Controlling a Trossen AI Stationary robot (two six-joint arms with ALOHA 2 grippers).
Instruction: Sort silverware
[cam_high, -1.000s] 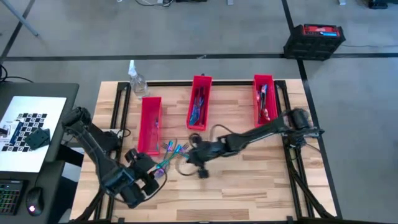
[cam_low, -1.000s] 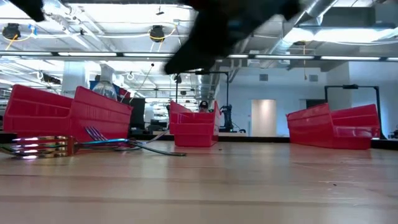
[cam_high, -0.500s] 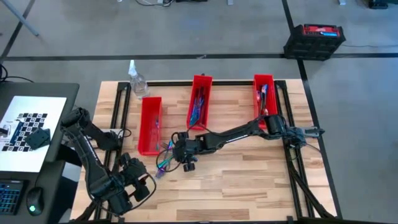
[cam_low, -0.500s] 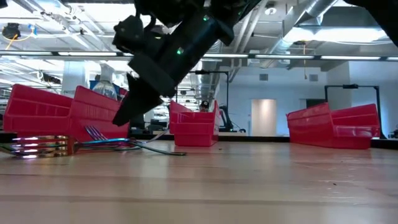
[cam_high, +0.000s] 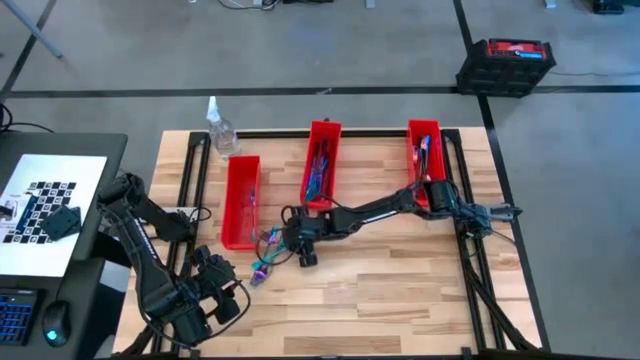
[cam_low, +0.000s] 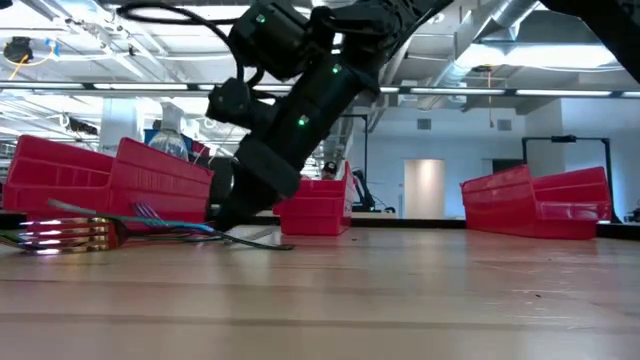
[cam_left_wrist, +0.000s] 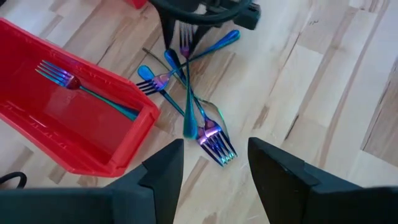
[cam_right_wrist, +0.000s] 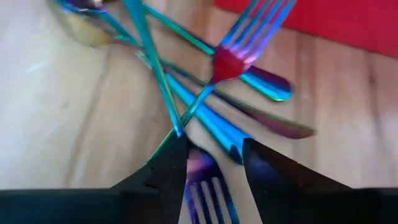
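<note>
Right hand lowered onto silverware pile beside left red bin, fingers parted around a fork, left hand released, near-left on tabletop

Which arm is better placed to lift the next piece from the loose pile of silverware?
The right. The right gripper is down at the pile of silverware, its open fingers straddling a fork in its wrist view. The left gripper hangs open, back toward the table's near edge.
</note>
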